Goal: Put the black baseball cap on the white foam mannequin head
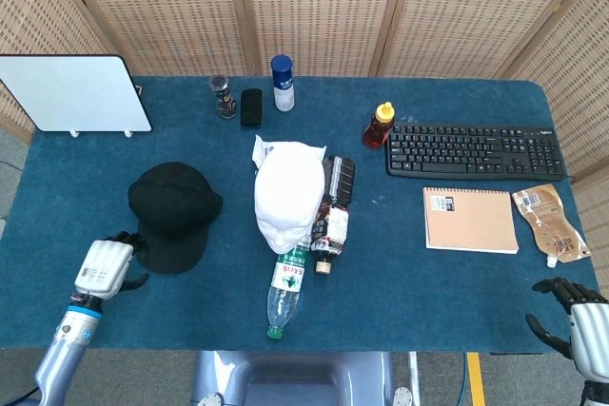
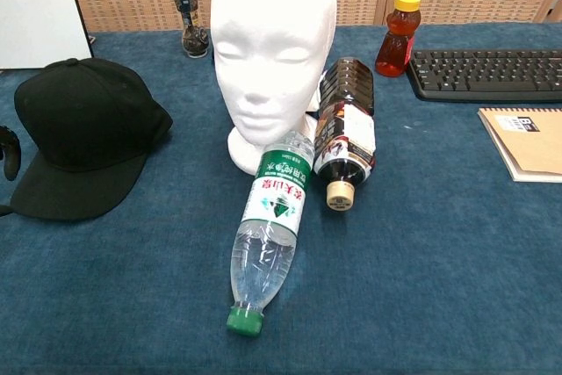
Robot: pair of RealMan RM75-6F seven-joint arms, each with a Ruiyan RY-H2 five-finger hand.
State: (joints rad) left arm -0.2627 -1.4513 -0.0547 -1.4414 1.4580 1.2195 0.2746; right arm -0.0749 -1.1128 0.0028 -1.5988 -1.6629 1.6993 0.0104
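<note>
The black baseball cap lies flat on the blue table, left of centre, brim toward the front edge. The white foam mannequin head stands upright at the middle, facing the front. My left hand hovers just left of the cap's brim, fingers apart, holding nothing; only its dark fingertips show at the left edge of the chest view. My right hand sits at the front right corner, far from the cap, fingers spread and empty.
A clear water bottle and a dark sauce bottle lie beside the mannequin head. A whiteboard stands back left. A keyboard, notebook, honey bottle, snack pouch, spray can and phone occupy the back and right.
</note>
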